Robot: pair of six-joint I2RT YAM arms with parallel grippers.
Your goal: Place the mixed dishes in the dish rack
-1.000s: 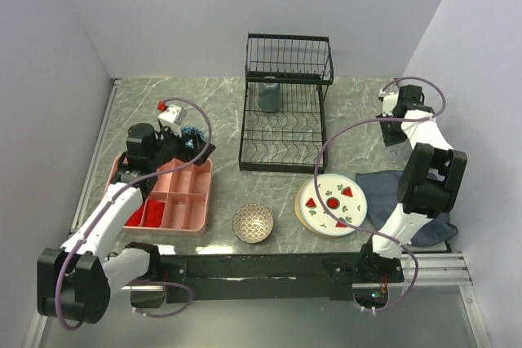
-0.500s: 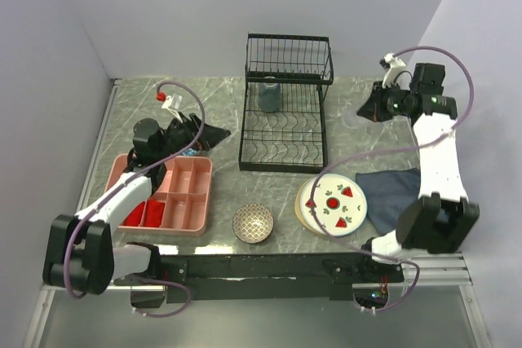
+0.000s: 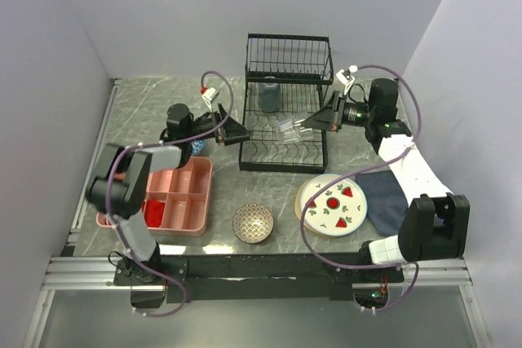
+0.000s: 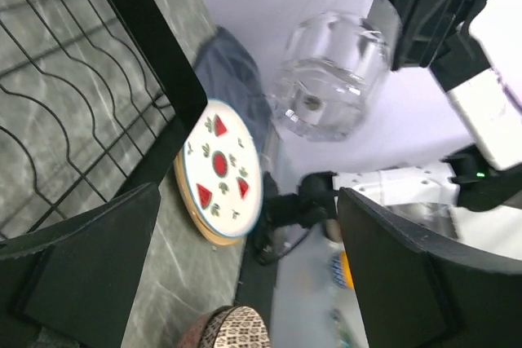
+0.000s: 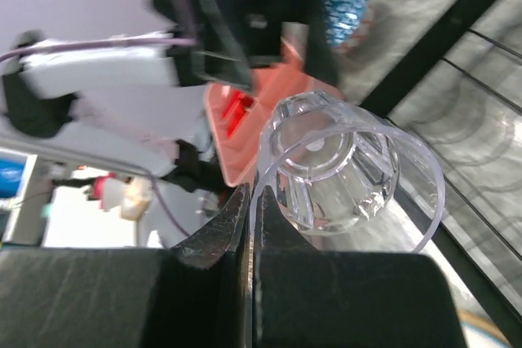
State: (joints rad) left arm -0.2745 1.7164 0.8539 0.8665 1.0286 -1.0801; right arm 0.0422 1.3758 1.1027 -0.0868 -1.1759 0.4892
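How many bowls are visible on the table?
2: the pinkish-brown patterned bowl stands at the near edge beside the pink tray; the blue patterned bowl is partly hidden behind the left arm. Others may be hidden.

Even, soft overhead light; faint shadows; motion blur in both wrist views.

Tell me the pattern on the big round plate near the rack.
White plate with red watermelon slices; clearest in the top view.

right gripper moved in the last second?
Yes. In the top view the right gripper, shut on a clear glass, has swung left from the table's right edge to the dish rack, over its right side.
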